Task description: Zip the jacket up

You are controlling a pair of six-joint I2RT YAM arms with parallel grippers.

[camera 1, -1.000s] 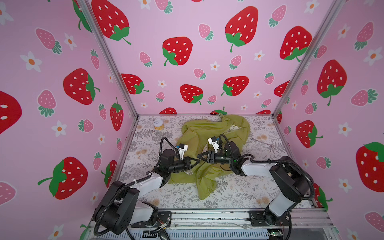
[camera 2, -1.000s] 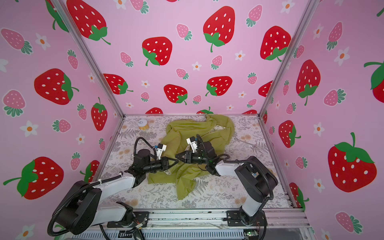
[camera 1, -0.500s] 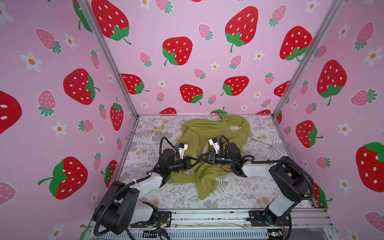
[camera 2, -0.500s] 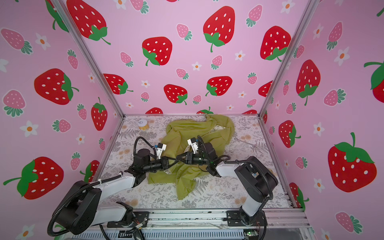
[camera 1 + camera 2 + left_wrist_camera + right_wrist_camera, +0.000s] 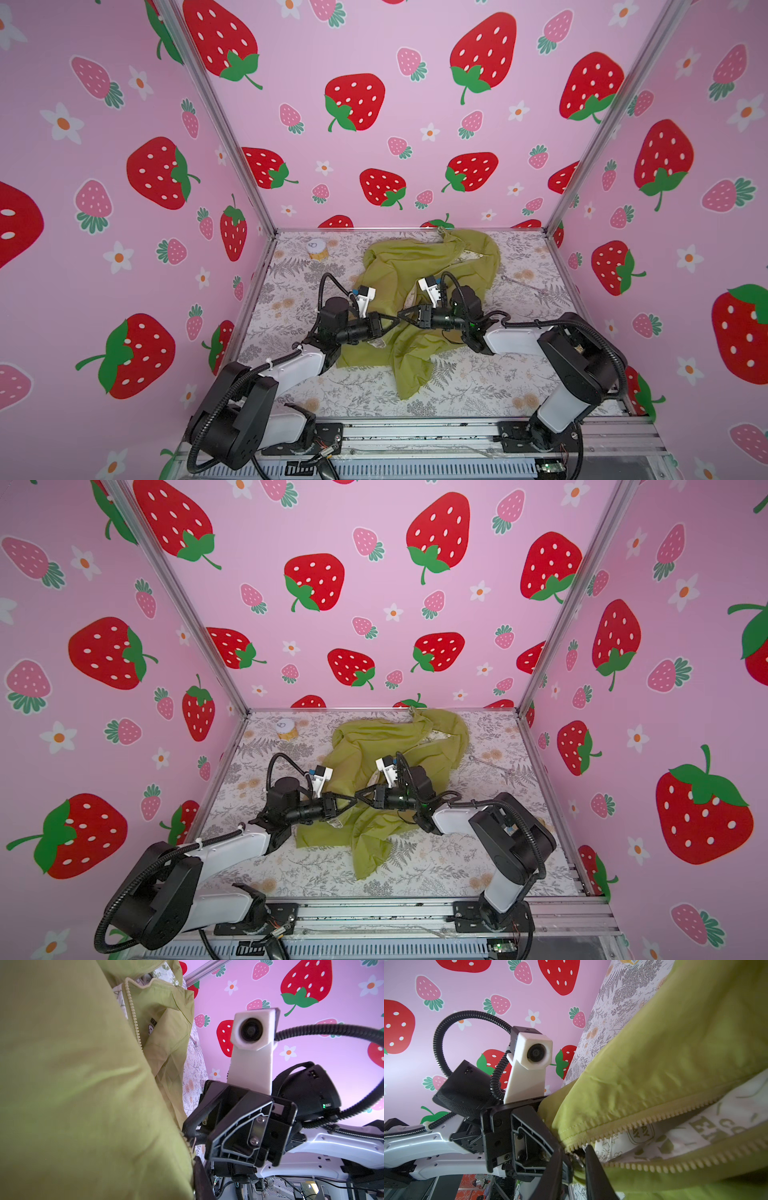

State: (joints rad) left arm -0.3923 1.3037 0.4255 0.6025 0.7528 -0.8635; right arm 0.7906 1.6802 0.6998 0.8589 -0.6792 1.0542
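The olive-green jacket [image 5: 415, 266] [image 5: 374, 746] lies crumpled mid-table in both top views, a tail of fabric trailing toward the front. Both grippers meet tip to tip at its lower front. My left gripper [image 5: 392, 322] [image 5: 350, 803] is shut on the jacket's edge; in the left wrist view the green fabric [image 5: 83, 1084] hides all but one dark finger [image 5: 202, 1180]. My right gripper [image 5: 402, 314] [image 5: 577, 1159] is closing on the silver zipper pull [image 5: 578, 1162]. From the pull the two tooth rows [image 5: 643, 1122] spread apart over cream lining [image 5: 695, 1124].
A small yellow jar with a white lid [image 5: 316, 249] [image 5: 286, 727] stands at the back left. A thin clear stick [image 5: 523, 284] lies right of the jacket. Pink strawberry walls close in three sides, and a metal rail [image 5: 415, 432] runs along the front.
The right gripper's jaws have narrowed onto the zipper pull. The left gripper has kept its hold, and neither arm has visibly shifted.
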